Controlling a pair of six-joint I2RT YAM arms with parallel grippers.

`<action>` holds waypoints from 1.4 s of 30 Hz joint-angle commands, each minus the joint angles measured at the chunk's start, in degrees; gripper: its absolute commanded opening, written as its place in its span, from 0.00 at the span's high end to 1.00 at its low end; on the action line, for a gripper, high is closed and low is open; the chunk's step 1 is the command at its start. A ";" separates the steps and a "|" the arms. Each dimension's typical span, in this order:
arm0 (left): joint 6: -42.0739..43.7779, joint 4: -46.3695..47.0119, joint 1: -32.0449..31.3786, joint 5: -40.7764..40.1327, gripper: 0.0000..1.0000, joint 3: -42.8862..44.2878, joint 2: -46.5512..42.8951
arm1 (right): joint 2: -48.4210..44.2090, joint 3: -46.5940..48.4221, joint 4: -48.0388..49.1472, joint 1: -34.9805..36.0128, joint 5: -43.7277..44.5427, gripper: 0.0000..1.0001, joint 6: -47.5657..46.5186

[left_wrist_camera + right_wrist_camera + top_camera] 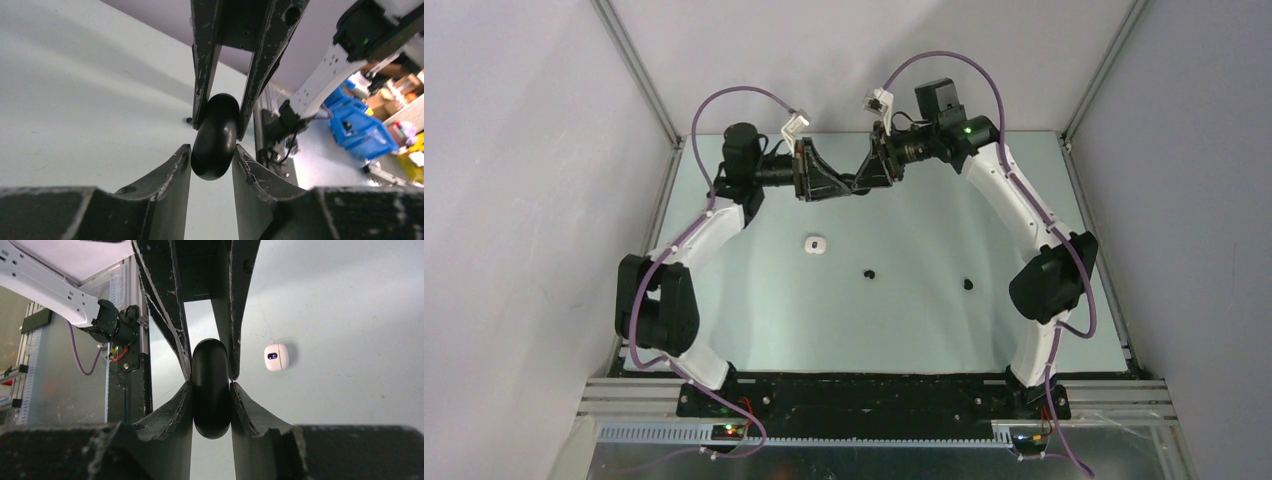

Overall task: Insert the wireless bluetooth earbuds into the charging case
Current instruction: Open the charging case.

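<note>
Left arm: rising from its base at the near left, elbow folding out by the left edge, forearm reaching to the far middle of the table (924,330), wrist turning so the fingers are pointing right.
Right arm: rising from the near right, elbow bending out by the right edge, forearm slanting far and left, fingers pointing left toward the other arm.
Meeting point: the 2 grippers are facing each other tip to tip over the far middle of the table.
Left gripper (212,161): narrowly parted, its 2 fingertips lying against opposite sides of the black case (216,136) at one end; how firmly it is pressing I cannot tell.
Right gripper (211,392): clamping the other end of the black case, both fingertips pressing on its flat sides.
Black case: hanging on edge between the 4 fingers, lid looking closed, raised off the table.
White case (815,244): lying closed on the table, left of centre, well apart from both grippers.
Buds: 2 black ones are lying loose on the table, one near the centre (869,273), one further right (968,284), both apart from either case.
</note>
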 commanded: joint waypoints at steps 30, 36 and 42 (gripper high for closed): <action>-31.62 42.14 -2.14 -3.61 0.53 -2.73 1.85 | -8.49 -5.24 15.23 -3.00 -3.59 1.00 12.49; -31.68 42.14 -2.22 -3.53 0.55 -2.53 2.19 | -8.58 -5.34 15.18 -2.92 -3.42 1.00 12.15; -31.65 42.14 -2.31 -3.43 0.49 -2.78 2.45 | -8.05 -4.51 15.69 -2.91 -3.76 1.00 12.96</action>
